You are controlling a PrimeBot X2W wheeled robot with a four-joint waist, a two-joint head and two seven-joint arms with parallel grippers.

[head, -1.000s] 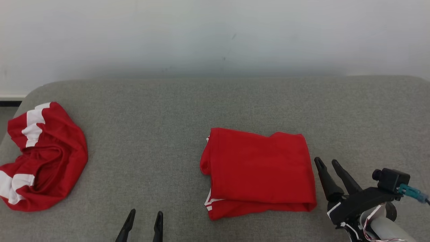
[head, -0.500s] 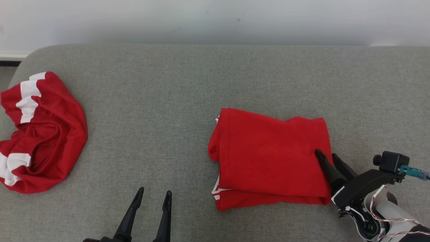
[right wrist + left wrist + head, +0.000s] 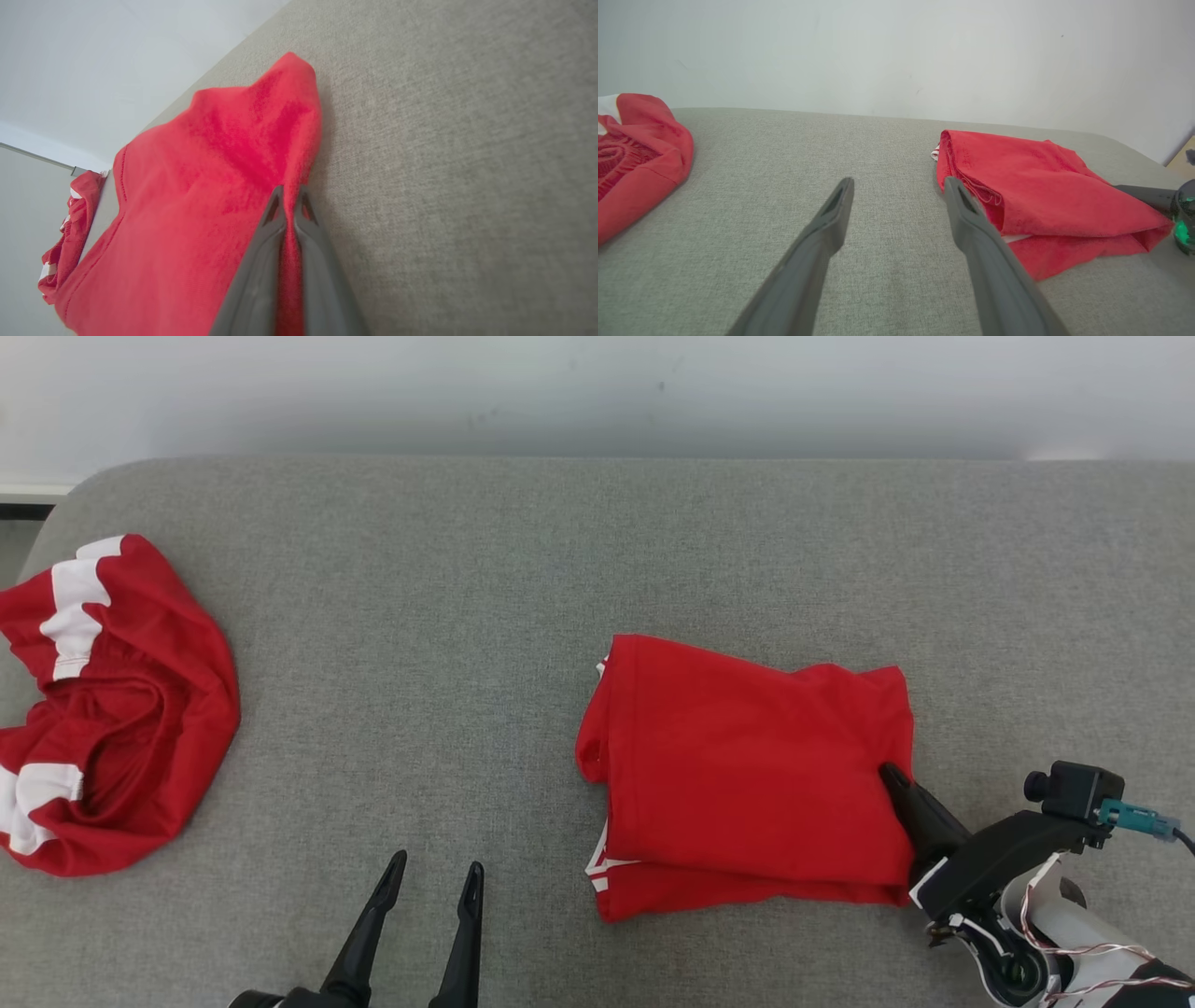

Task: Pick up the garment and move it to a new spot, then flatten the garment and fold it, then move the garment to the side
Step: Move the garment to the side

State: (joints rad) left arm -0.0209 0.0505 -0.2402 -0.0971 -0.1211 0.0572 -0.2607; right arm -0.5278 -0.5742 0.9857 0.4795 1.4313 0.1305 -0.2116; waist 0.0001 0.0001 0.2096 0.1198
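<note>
red garment (image 3: pixel 747 775), folded into a flat rectangle, white trim at its left edge, lying right of centre

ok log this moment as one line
folded garment: on grey surface | right gripper: shut on its right edge | left gripper: open, empty | crumpled garment: far left, apart | step: move aside pending

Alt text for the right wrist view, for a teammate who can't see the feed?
The right gripper is shut on the edge of the red folded garment, which lies on a grey padded surface. A red and white crumpled garment lies farther off, at that view's lower left.
</note>
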